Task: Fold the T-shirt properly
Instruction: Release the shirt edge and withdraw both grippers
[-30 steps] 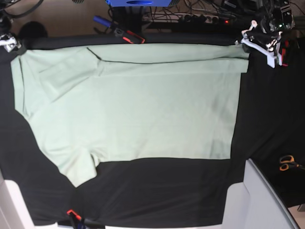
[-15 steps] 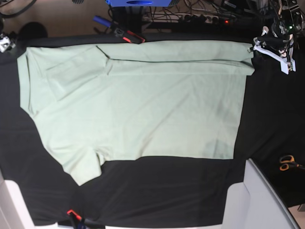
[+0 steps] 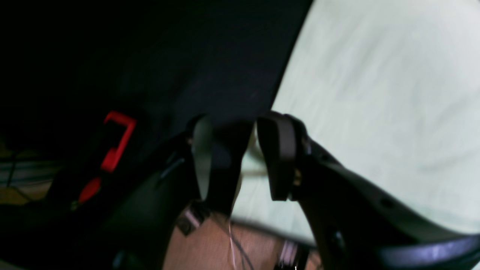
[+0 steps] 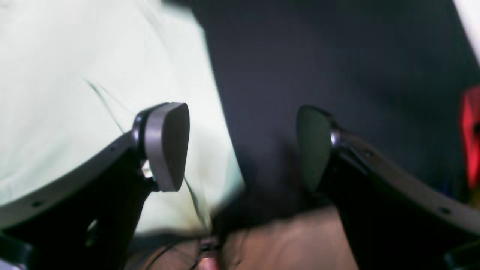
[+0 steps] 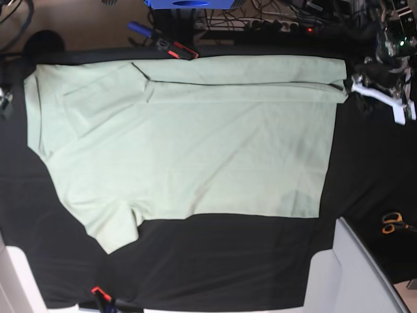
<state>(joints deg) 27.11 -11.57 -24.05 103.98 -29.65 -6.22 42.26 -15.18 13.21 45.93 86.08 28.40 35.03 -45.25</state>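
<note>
The pale mint-green T-shirt (image 5: 195,143) lies spread flat on the black table covering (image 5: 365,169), with its far strip folded over along the back edge and one sleeve (image 5: 114,228) pointing to the front left. My left gripper (image 5: 359,83) hovers just off the T-shirt's back right corner. In the left wrist view the left gripper (image 3: 236,157) is open over the hem of the T-shirt (image 3: 375,93), holding nothing. My right gripper (image 4: 240,146) stands wide open across the edge of the T-shirt (image 4: 75,75). In the base view it barely shows at the left edge (image 5: 5,101).
Orange-handled scissors (image 5: 391,223) lie at the right. A grey-white box (image 5: 358,274) fills the front right corner. Red-and-black clamps (image 5: 176,49) (image 5: 101,293) grip the table's back and front edges. Cables and a blue object (image 5: 189,3) sit behind the table.
The T-shirt slid a little to the right and then stayed put. My left gripper moved right and up, away from the shirt's corner. The right gripper rose along the left edge.
</note>
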